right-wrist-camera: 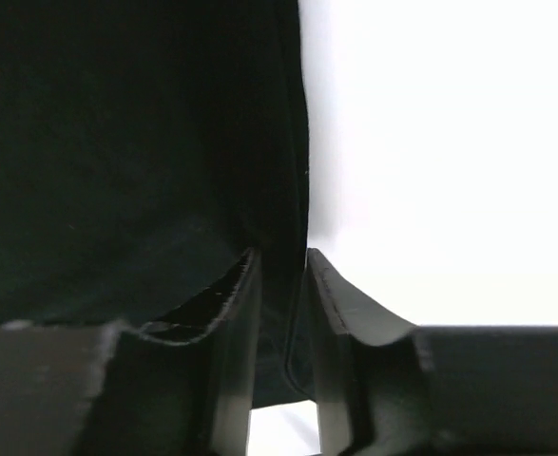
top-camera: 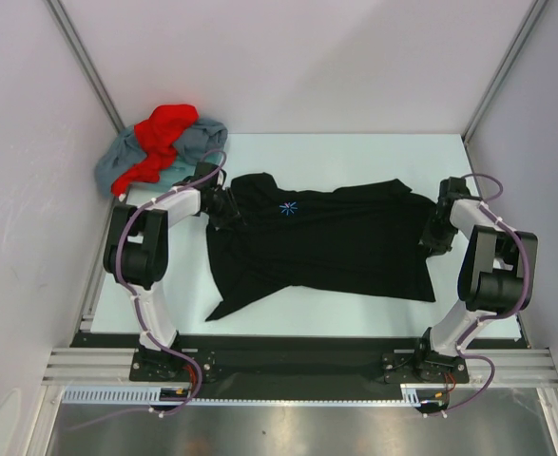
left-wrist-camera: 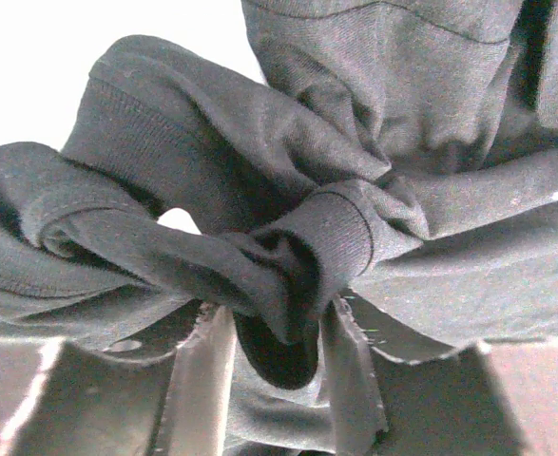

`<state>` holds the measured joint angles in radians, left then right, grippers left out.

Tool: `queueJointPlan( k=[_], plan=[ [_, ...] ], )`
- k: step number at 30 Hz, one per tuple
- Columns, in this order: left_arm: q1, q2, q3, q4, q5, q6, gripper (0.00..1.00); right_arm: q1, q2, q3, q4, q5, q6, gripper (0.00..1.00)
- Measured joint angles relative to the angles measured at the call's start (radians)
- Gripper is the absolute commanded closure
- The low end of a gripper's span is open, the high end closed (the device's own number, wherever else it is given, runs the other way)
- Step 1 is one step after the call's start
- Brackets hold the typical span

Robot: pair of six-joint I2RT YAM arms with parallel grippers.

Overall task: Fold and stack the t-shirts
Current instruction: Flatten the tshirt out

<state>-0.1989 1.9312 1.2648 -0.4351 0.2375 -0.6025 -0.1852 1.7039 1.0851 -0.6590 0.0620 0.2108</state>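
Finding one: the black soft-cloth t-shirt (top-camera: 336, 247) lies spread across the flat white table (top-camera: 355, 152). Its small blue-white starburst logo (top-camera: 288, 208) faces up, towards the left of the garment. The cloth is mostly flat, with creases along the far edge and a corner trailing towards the near left.

Finding two: my left claw (top-camera: 223, 205) sits at the shirt's left end, beside the logo. From the left wrist, the left claw (left-wrist-camera: 280, 309) has a bunched roll of the black t-shirt (left-wrist-camera: 212, 171) between its two fingers (left-wrist-camera: 202, 380). A ribbed band of the cloth is folded over right at the tips. The material fills the gap, so I record this claw as clamped on the black t-shirt. Bare table (left-wrist-camera: 31, 57) shows beyond the bunch.

Finding three: my right claw (top-camera: 436, 234) is at the shirt's right edge. From the right wrist, the right claw (right-wrist-camera: 280, 261) has its fingers (right-wrist-camera: 236, 351) drawn close together. The edge of the black t-shirt (right-wrist-camera: 117, 142) runs down into the narrow slot between them, so this claw is pinched on the cloth. White table (right-wrist-camera: 450, 142) lies to the right.

Finding four: a bright red crumpled t-shirt (top-camera: 164, 133) lies on top of a rumpled grey-blue t-shirt (top-camera: 205, 138) in the far left corner. Both are apart from the black one.
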Motion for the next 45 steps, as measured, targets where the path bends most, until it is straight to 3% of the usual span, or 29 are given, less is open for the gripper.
queueJointPlan(
  k=[2,4,5,6,9,20,22,23,24,27,29,31,32,33,40,45],
  plan=[
    [0.000,0.000,0.000,0.000,-0.001,0.000,0.60,0.000,0.000,-0.013,-0.001,-0.010,0.003,0.73],
    [0.000,0.000,0.000,0.000,-0.003,0.000,0.70,0.000,0.000,-0.023,-0.003,-0.024,0.004,0.79],
    [0.000,0.000,0.000,0.000,-0.006,0.001,0.80,0.000,0.000,-0.026,-0.003,-0.030,0.006,0.93],
    [0.001,0.000,0.000,0.000,-0.008,-0.001,0.85,-0.002,0.000,-0.027,-0.003,-0.037,0.002,1.00],
    [0.006,0.000,0.000,0.003,-0.012,-0.002,1.00,-0.010,-0.001,-0.027,-0.002,-0.052,0.014,1.00],
    [0.101,-0.101,-0.001,-0.038,-0.140,0.007,1.00,-0.053,0.058,0.150,-0.014,-0.077,-0.006,1.00],
    [0.128,-0.125,-0.001,-0.040,-0.157,0.011,0.99,-0.051,0.089,0.176,-0.004,-0.102,-0.010,0.92],
    [0.137,-0.130,0.000,-0.040,-0.160,0.014,0.96,-0.049,0.106,0.186,-0.001,-0.115,-0.010,0.83],
    [0.144,-0.130,0.000,-0.040,-0.159,0.019,0.83,-0.048,0.124,0.196,-0.002,-0.126,-0.010,0.65],
    [0.147,-0.130,-0.001,-0.045,-0.155,0.039,0.43,-0.053,0.171,0.227,-0.014,-0.126,-0.010,0.47],
    [0.147,-0.130,-0.001,-0.042,-0.151,0.047,0.29,-0.060,0.183,0.248,-0.037,-0.116,-0.006,0.34],
    [0.147,-0.132,-0.010,-0.039,-0.148,0.053,0.25,-0.066,0.178,0.262,-0.064,-0.098,0.000,0.22],
    [0.147,-0.134,-0.016,-0.039,-0.147,0.056,0.24,-0.068,0.170,0.264,-0.074,-0.083,0.003,0.08],
    [0.146,-0.138,-0.026,-0.040,-0.146,0.060,0.24,-0.069,0.157,0.264,-0.089,-0.070,0.008,0.01],
    [0.125,-0.305,-0.147,-0.095,-0.148,0.081,0.36,-0.072,-0.002,0.212,-0.164,-0.033,0.056,0.00],
    [0.108,-0.488,-0.288,-0.103,-0.071,0.089,0.30,-0.072,-0.110,0.126,-0.172,-0.185,0.102,0.01]
  ],
)
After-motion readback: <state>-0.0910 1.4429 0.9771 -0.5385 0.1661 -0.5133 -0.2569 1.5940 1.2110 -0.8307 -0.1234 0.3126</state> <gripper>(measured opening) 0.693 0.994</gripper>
